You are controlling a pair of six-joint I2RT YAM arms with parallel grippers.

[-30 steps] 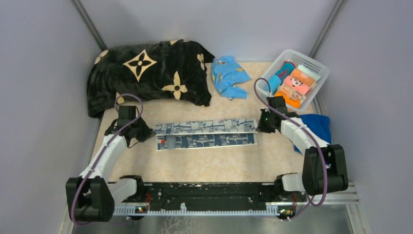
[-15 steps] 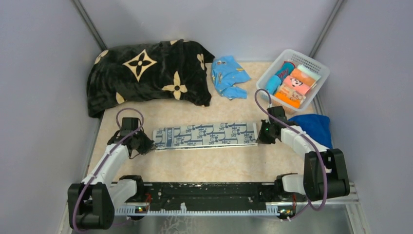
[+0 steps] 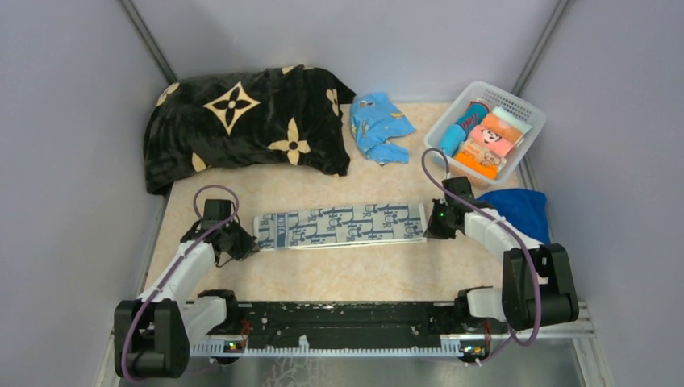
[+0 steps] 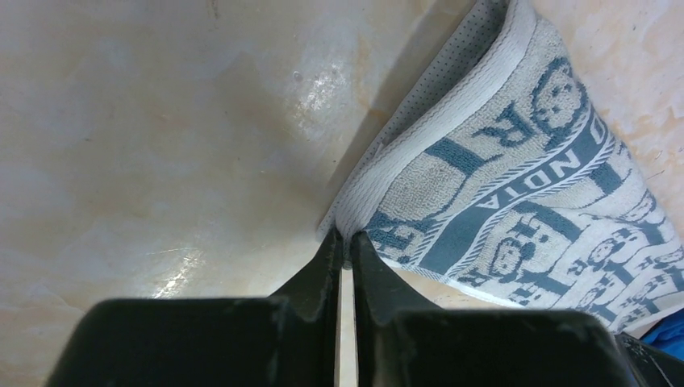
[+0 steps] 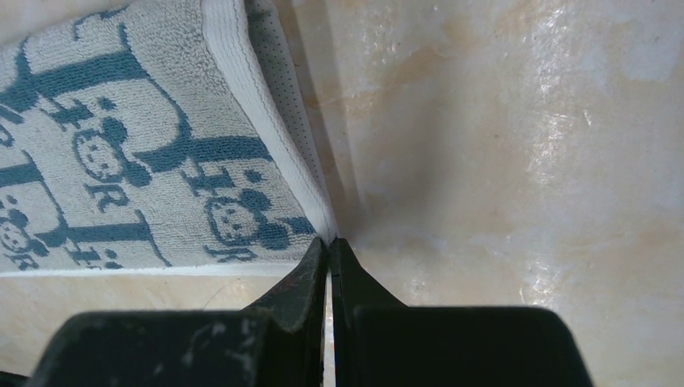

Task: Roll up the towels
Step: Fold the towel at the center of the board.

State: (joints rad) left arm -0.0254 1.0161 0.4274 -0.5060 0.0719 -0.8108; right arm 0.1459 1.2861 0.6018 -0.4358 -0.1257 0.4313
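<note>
The printed towel [image 3: 340, 225] (a long folded strip) crosses the counter [image 3: 339, 274] at its middle; left pincer [image 4: 344, 242] and right pincer [image 5: 328, 246] each pinch an end corner.

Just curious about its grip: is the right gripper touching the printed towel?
Touching. Right wrist view: the right gripper pinches a corner of the printed towel.

Open tabletop [image 3: 347, 270] strip lay between printed towel [image 3: 339, 225] and arm bases [image 3: 211, 310]; second strip ran behind towel. Far-left corner was filled by black blanket [image 3: 242, 121], turquoise towel [image 3: 379, 125] just beside it. Far-right corner held basket [image 3: 448, 117]. Right edge was crowded by royal-blue towel [image 3: 524, 208], near basket. Side and rear walls [image 3: 72, 161] closed in.
</note>
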